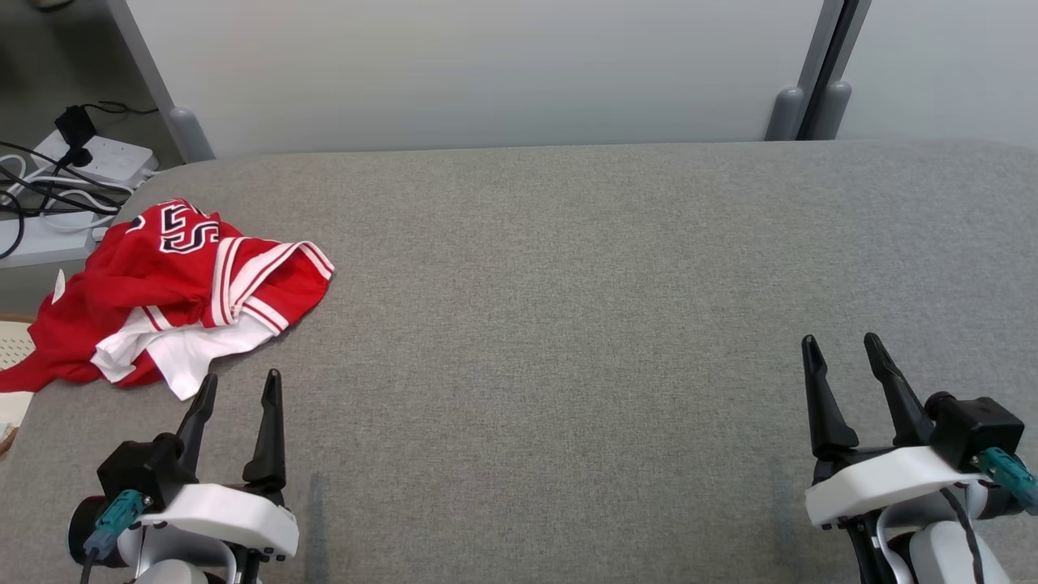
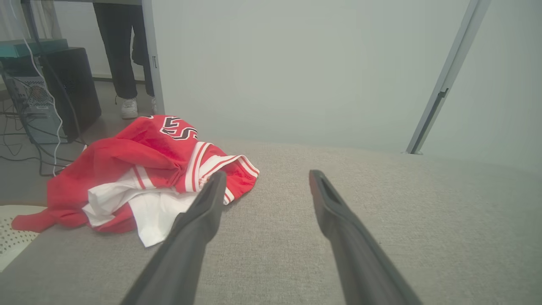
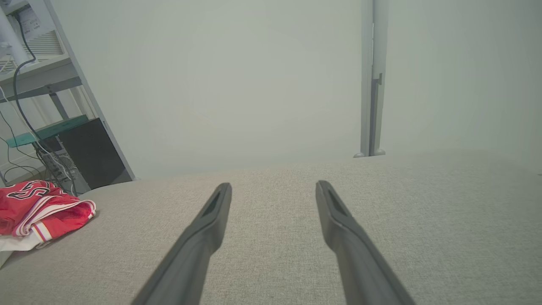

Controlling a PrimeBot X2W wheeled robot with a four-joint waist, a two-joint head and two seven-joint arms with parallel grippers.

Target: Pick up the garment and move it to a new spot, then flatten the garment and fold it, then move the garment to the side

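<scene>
Head view: the garment (image 1: 174, 292), a red jersey with white trim and dark lettering, lies crumpled at the far-left corner of the grey padded table (image 1: 568, 324), and its left part spills over the table's left edge. Bunched up that close to the edge, it has no room to be spread out, which is likely why the task begins with carrying it to a new spot; the broad bare middle of the table looks the natural place.

The left gripper (image 1: 243, 375) sits at the near-left, fingers spread wide and holding nothing, tips just short of the jersey's white hem. The right gripper (image 1: 839, 338) sits at the near-right, equally wide and empty, well apart from the cloth. With one arm parked at each side, the middle is free for flattening and folding. The left arm, being nearest, seems the one to make the first pinch, probably on the raised striped fold
</scene>
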